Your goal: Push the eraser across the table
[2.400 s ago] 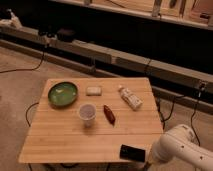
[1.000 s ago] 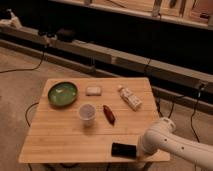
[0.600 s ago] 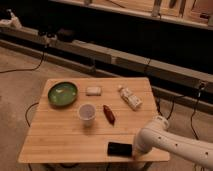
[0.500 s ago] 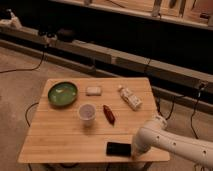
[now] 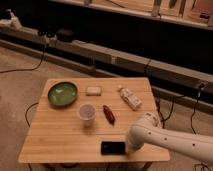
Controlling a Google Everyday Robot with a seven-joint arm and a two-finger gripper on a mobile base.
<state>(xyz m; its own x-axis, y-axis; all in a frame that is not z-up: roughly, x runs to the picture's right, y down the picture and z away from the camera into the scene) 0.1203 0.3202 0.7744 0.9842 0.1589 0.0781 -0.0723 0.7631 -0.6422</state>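
The eraser (image 5: 113,148), a flat black block, lies near the front edge of the bamboo table (image 5: 60,135), a little right of the middle. My gripper (image 5: 129,147) sits at the end of the white arm that comes in from the lower right. It is low over the table, right against the eraser's right end. The arm's bulky wrist hides the gripper's tip.
A green bowl (image 5: 62,93) stands at the back left. A whitish pad (image 5: 93,90) lies behind the clear cup (image 5: 87,114). A dark red oblong object (image 5: 108,113) lies beside the cup, a white bottle (image 5: 130,97) at the back right. Cables run over the floor.
The arm has swept left along the table's front edge, and the eraser has slid left ahead of it. The other objects have not moved.
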